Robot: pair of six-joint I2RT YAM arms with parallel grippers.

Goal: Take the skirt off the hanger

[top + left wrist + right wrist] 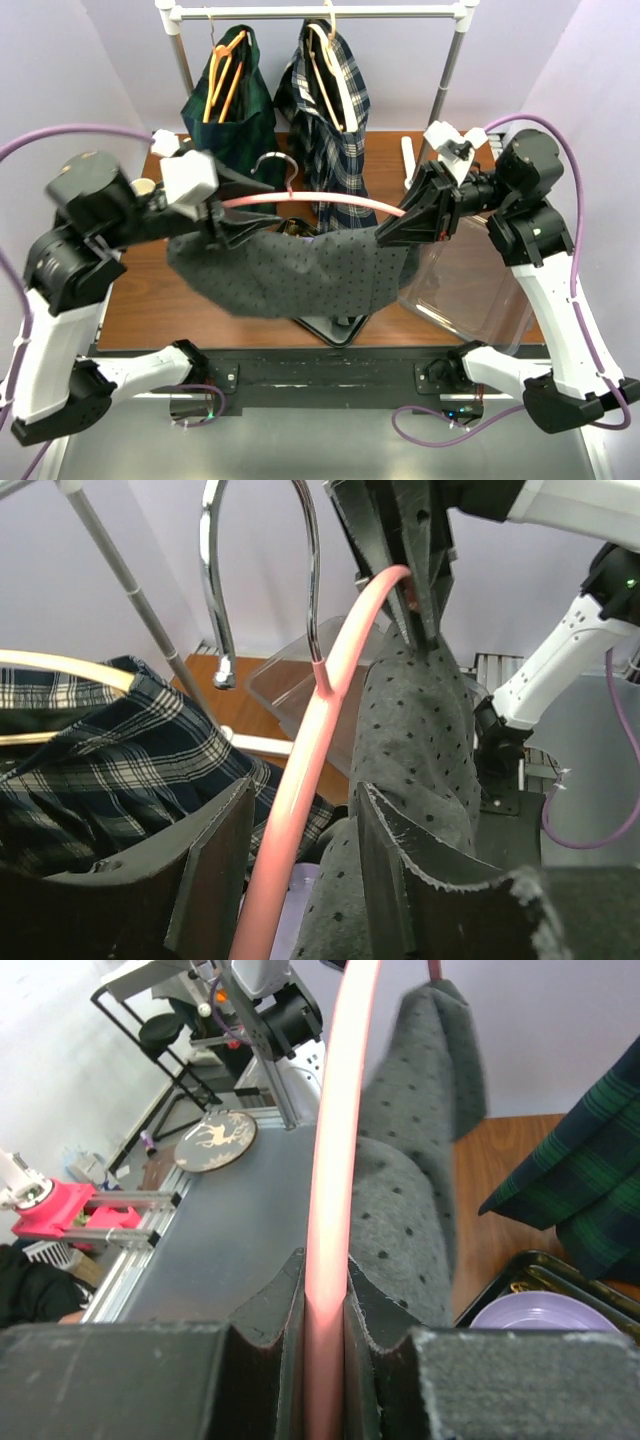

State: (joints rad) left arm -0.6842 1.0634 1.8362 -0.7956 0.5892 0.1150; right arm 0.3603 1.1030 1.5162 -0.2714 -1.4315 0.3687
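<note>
the left gripper (222, 215) has its jaws released, standing apart on either side of the pink hanger (330, 201). the grey dotted skirt (300, 265) sags under the hanger between both grippers, above the table (150, 290). the right gripper (400, 225) has its jaws clenched on the hanger's right end.

The skirt (290, 275) is dark grey with small dots. It sags in a loose swag beneath the hanger (350, 202), still caught at both ends. The hanger is a slim pink bar, gently arched, with a chrome hook (212, 590) rising from its middle. Both hang roughly level above the near edge of the table (140, 300).
</note>
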